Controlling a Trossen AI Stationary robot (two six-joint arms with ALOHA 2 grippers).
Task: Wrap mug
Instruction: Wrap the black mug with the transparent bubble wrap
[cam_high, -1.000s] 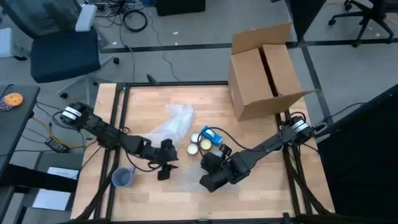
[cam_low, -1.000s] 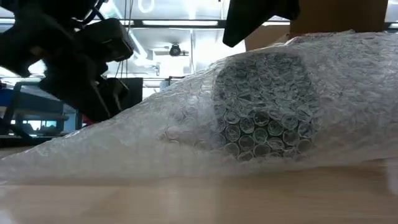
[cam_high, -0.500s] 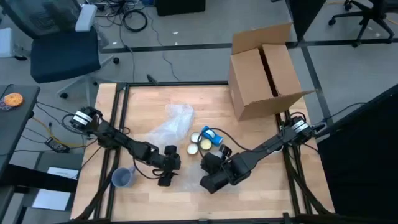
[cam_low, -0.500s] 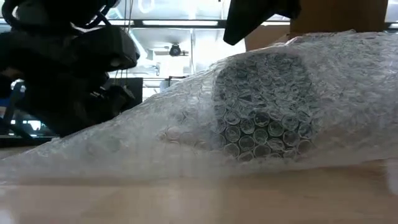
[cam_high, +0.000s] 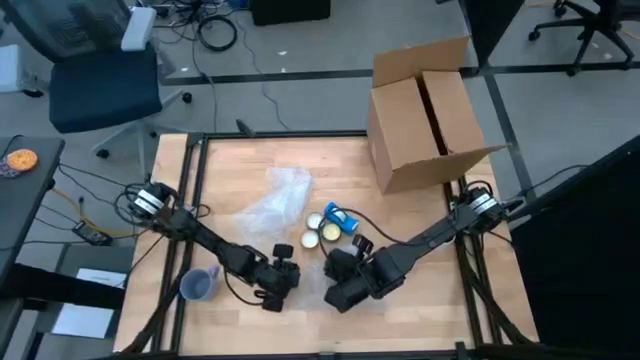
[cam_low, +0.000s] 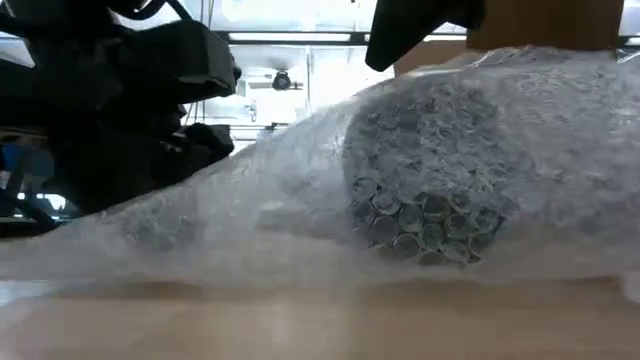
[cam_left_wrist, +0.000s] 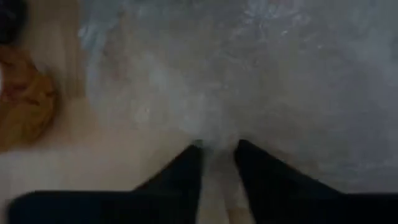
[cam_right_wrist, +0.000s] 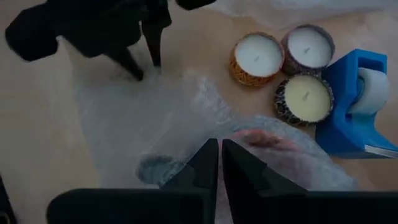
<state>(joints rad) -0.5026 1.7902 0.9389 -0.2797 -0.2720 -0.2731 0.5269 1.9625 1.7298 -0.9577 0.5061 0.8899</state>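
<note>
The left tool (cam_left_wrist: 217, 152) pinches the bubble wrap (cam_right_wrist: 186, 118) edge, the right tool (cam_right_wrist: 219, 152) pinches wrap too, and the mug (cam_high: 198, 285) is already under the wrap.

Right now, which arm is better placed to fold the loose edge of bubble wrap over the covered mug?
Probably the left. The left gripper is already at the loose edge of the bubble wrap, fingers nearly closed on it. The right gripper is shut on the wrap, so it should keep anchoring.

Left gripper (cam_high: 283, 283) low over the table's front middle, fingers (cam_left_wrist: 186, 171) nearly together. Right gripper (cam_high: 341, 283) just beside it, fingers (cam_right_wrist: 205, 163) pinched close.
</note>
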